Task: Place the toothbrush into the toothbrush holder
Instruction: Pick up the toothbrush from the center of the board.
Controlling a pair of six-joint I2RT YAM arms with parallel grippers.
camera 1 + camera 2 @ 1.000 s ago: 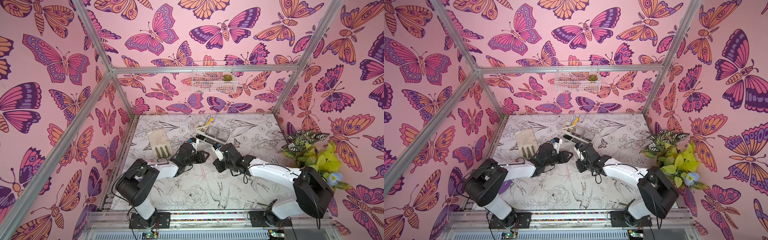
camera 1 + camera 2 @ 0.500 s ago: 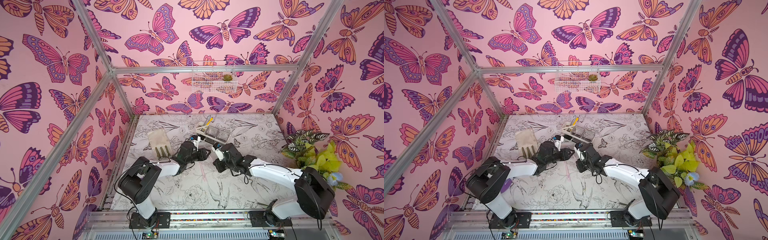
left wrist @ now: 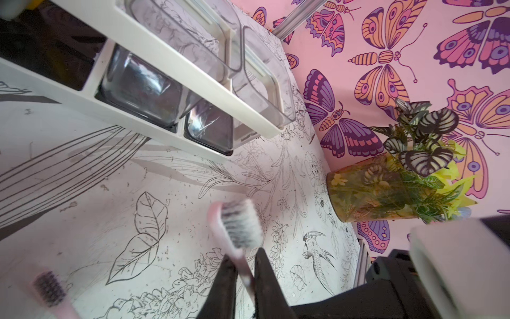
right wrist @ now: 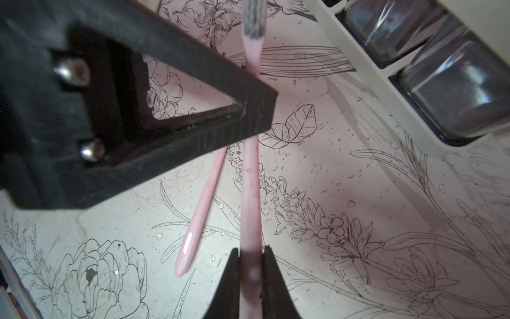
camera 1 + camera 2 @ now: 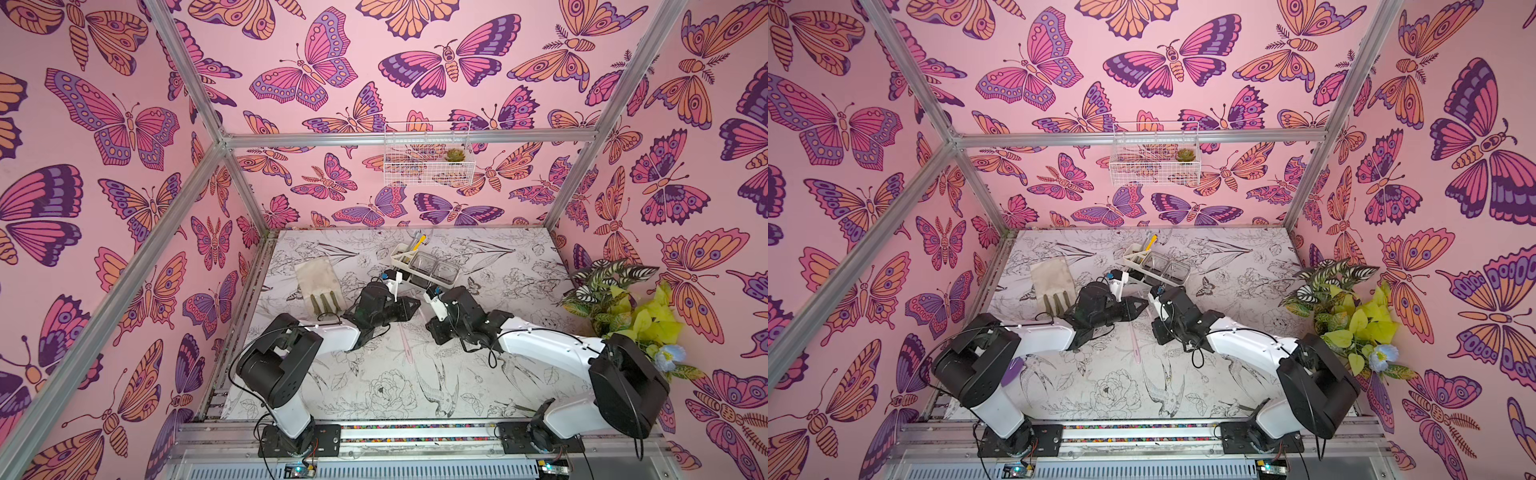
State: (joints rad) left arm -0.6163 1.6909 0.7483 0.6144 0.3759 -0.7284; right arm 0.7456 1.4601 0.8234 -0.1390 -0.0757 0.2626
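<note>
A pink toothbrush [image 4: 249, 193] with grey-white bristles [image 3: 241, 222] hangs just above the table between both arms. My right gripper [image 4: 251, 248] is shut on its handle. My left gripper [image 3: 245, 254] is shut on its thin neck just below the head, and one of its black fingers [image 4: 193, 118] crosses the brush in the right wrist view. The white toothbrush holder [image 5: 401, 254] [image 5: 1133, 251] stands just beyond the grippers, with two clear-grey cups [image 3: 143, 88] and a yellow item [image 5: 420, 241] in its slot end.
A second pink toothbrush [image 4: 198, 221] with dark bristles [image 3: 49, 287] lies flat on the table beside the held one. A beige cloth [image 5: 318, 280] lies at the left. A potted plant [image 5: 615, 299] stands at the right wall, and a white wire basket [image 5: 428, 166] hangs on the back wall.
My left gripper's jaws have closed in on the toothbrush's neck. The right gripper has kept its hold on the handle, and both arms have barely shifted.
</note>
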